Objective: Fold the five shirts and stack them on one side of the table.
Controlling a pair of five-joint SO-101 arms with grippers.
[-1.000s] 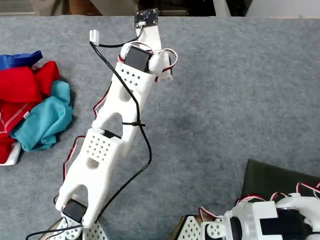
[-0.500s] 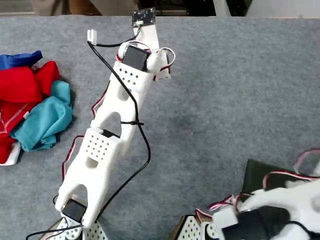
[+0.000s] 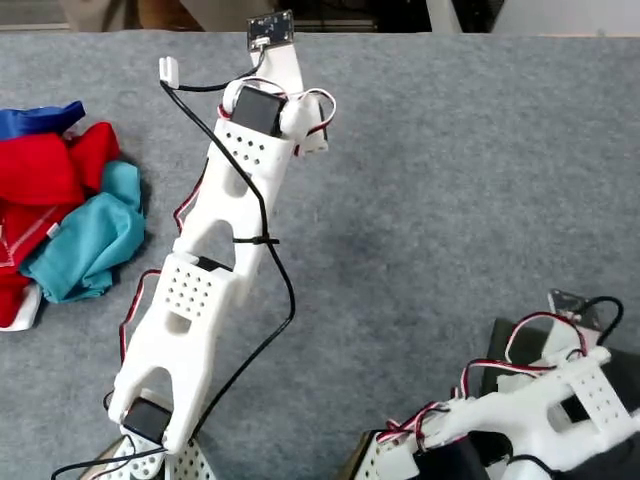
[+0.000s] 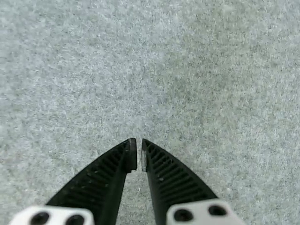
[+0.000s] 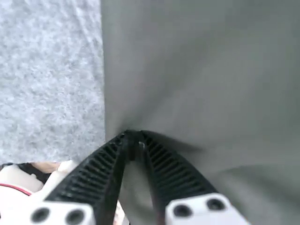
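Over the last second the right arm [image 3: 540,410] has swung out from the near right corner and now lies across the dark shirt [image 3: 510,345]. The left arm [image 3: 200,300] has drifted a little toward the left and the far edge.

The dark shirt lies flat at the near right corner of the table [image 3: 450,200], partly hidden under the right arm. In the right wrist view the shirt [image 5: 201,70] has a straight edge running alongside the grey table cover [image 5: 47,70]. The right pincer [image 5: 135,145] is closed just over the cloth inside that edge. Its black ribbed fingers [image 5: 164,161] meet at the tips, and the fabric lies in soft creases around them.

The other shirts sit in a loose, unfolded heap at the left edge of the table, well apart from the dark one. A red shirt [image 3: 40,170] is in the middle, a teal shirt [image 3: 90,240] is beside and partly over it, and a blue shirt [image 3: 35,118] is on the far side.

The left arm stretches from the near left corner to the far edge of the table. Its left pincer [image 4: 138,157] hovers over bare grey cover [image 4: 150,61], with only a sliver of gap between the tips and nothing held.
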